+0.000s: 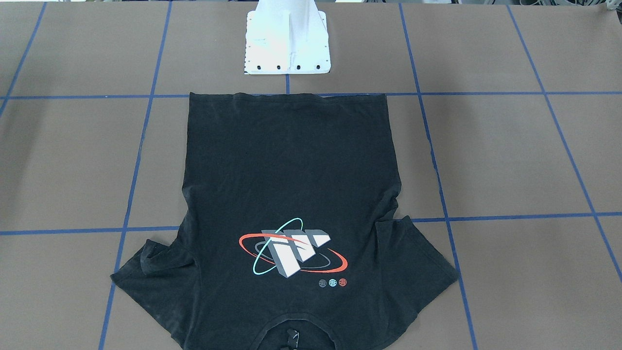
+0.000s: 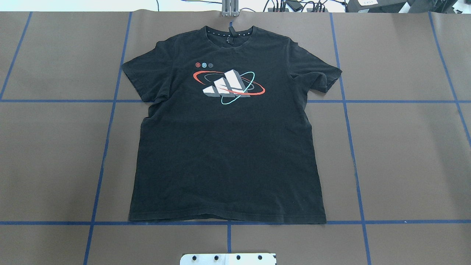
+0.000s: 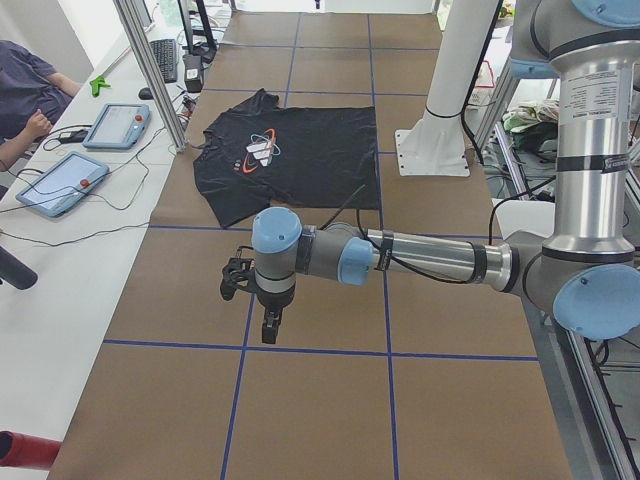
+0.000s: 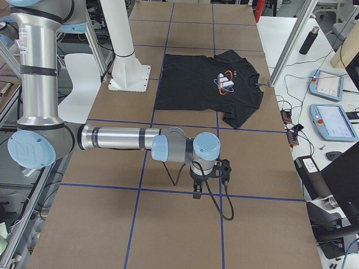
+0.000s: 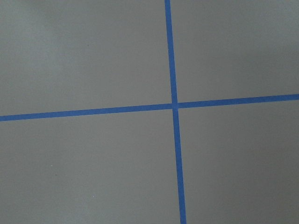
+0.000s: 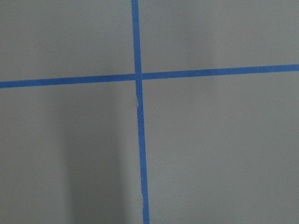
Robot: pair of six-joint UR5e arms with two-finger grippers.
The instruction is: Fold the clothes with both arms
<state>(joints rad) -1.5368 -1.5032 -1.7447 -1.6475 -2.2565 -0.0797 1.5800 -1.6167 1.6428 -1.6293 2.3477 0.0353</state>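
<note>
shirt [image 2: 228,154] lies flat, logo up, on the table [image 2: 404,158]; left gripper [image 3: 267,328] and right gripper [image 4: 196,191] hang well apart from it, finger spread impossible to tell. advice: grasp matching sleeves together.

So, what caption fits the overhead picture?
Black T-shirt spread out, logo up, collar at the far edge, on a brown table marked with blue tape lines.

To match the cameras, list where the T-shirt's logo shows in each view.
Front-facing: logo low centre, upside down.
Overhead: logo upper centre.
Left: logo upper left of centre.
Right: logo upper right of centre.
Both wrist views: not in it.
Shared landmark: white pedestal base, in all four exterior views.
</note>
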